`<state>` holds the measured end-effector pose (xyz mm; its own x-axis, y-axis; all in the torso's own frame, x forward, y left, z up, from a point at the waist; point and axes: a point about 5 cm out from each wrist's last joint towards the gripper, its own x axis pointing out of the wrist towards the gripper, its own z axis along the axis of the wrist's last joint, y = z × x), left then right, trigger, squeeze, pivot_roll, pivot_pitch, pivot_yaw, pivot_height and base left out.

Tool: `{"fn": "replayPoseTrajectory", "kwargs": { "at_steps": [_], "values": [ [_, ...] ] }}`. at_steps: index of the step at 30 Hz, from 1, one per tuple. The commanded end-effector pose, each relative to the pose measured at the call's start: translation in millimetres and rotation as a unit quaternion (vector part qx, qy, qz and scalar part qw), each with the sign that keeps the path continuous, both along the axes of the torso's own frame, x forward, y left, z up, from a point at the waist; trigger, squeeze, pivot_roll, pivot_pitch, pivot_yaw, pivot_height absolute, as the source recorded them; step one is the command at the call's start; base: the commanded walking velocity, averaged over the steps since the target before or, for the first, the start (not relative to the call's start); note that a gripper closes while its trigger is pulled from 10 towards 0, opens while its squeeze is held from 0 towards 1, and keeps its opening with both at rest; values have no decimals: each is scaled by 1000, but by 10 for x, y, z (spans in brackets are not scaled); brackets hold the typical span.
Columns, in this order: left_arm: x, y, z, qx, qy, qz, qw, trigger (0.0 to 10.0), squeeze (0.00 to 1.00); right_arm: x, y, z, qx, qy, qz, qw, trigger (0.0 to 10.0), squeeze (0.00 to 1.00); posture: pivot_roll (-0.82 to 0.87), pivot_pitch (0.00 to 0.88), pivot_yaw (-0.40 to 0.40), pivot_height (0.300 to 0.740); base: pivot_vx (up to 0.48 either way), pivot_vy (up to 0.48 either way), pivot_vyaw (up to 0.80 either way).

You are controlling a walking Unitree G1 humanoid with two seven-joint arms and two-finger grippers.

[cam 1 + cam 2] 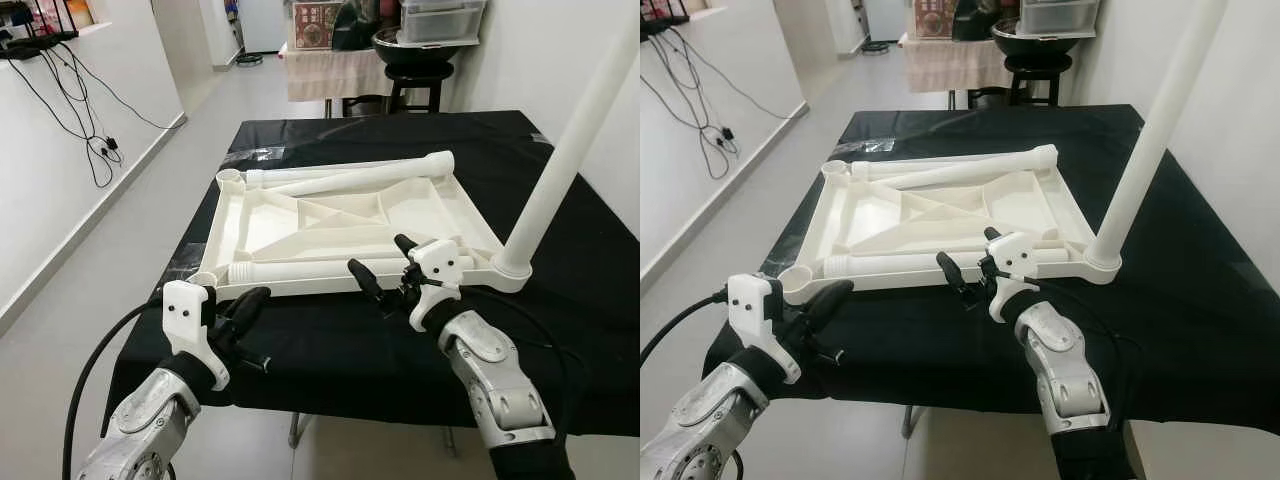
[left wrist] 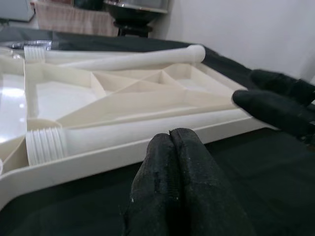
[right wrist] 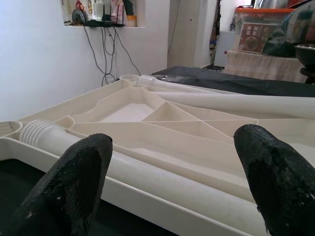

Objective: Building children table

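A white plastic tabletop point(image 1: 235, 215) lies upside down on a black-covered table point(image 1: 560, 200). One white leg point(image 1: 560, 160) stands upright, screwed into its near right corner. Loose legs lie inside it: one point(image 1: 330, 267) along the near edge, two point(image 1: 350, 172) along the far edge. My right gripper point(image 1: 385, 268) is open at the near edge, fingers apart and higher than the near leg. My left gripper point(image 1: 245, 305) is shut and empty, just short of the near left corner socket point(image 1: 203, 279).
The table's front edge point(image 1: 330, 385) is just under both arms. A white wall with hanging cables point(image 1: 95, 150) runs along the left. Stools and a cloth-covered shelf point(image 1: 335, 70) stand behind the table. Grey floor point(image 1: 130, 250) lies open to the left.
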<state>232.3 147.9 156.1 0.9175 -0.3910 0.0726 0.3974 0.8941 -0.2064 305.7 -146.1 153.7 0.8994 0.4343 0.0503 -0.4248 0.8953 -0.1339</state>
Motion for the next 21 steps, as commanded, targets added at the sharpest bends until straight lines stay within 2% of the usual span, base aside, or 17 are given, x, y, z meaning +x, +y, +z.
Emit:
{"fn": "replayPoseTrajectory", "kwargs": {
  "at_steps": [1,8,10,16,21],
  "values": [
    [9,53,-37,9,14,9,1000,10000,0,-22,3,-12,13,4,-4,1000,10000,0,-15,0,73,740,0,0,0],
    [-5,82,-110,14,31,14,999,10000,0,-67,-10,-8,9,3,-7,1000,10000,0,-26,0,79,740,0,0,0],
    [20,89,-114,14,33,16,999,10000,0,-59,-28,59,14,-9,-14,1000,10000,0,-36,0,87,740,0,0,0],
    [52,89,-32,18,16,18,1000,10000,0,-47,-60,163,17,-27,-21,999,10000,0,-28,0,91,740,0,0,0],
    [51,89,85,15,-2,20,1000,10000,0,-67,0,192,24,-32,-21,999,10000,0,-26,0,82,740,0,0,0]
  ]
}}
